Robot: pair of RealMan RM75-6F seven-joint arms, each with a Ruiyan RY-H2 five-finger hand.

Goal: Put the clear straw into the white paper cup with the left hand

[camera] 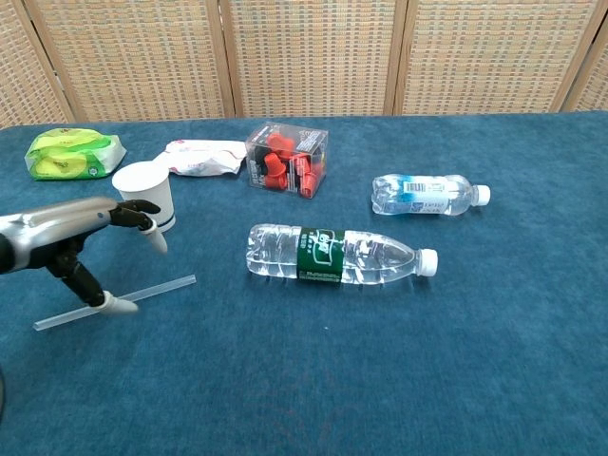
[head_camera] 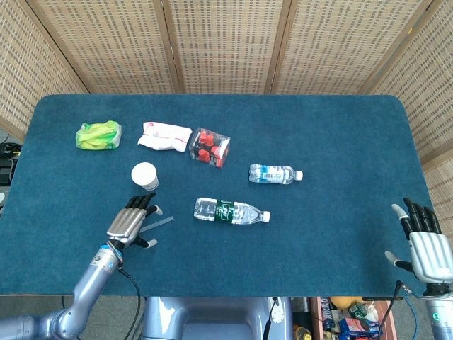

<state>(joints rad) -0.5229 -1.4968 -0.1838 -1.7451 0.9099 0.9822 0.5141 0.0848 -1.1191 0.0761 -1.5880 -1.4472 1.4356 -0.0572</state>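
Just in front of the white paper cup, toward the robot, the clear straw lies flat on the blue table, so it needs pinching up before it can go in. Left hand hovers right over it, fingers spread and holding nothing, thumb tip down beside the straw, lined up for a pinch I'd say. Right hand sits far off from the cup at the table's edge, fingers apart, nothing in it.
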